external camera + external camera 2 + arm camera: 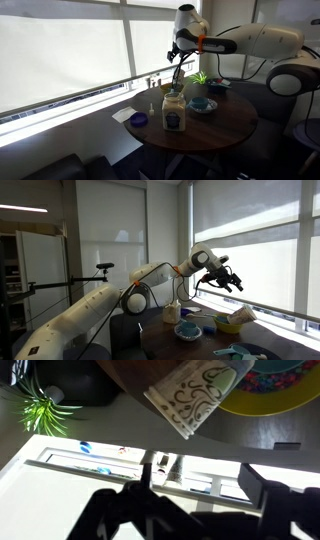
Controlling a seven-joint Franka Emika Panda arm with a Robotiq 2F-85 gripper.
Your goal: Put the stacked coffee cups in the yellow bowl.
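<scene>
The gripper (231,281) is hanging released and empty above the far edge of the desk (215,125). The stacked coffee cups (190,398) are lying tilted against the yellow bowl (275,388), which in an exterior view is sitting just right of the blue bowl (187,331)

light: strong backlight from window (70,50); room dim | glare: whites blown out | wrist view: bright window glare, fairly sharp
</scene>
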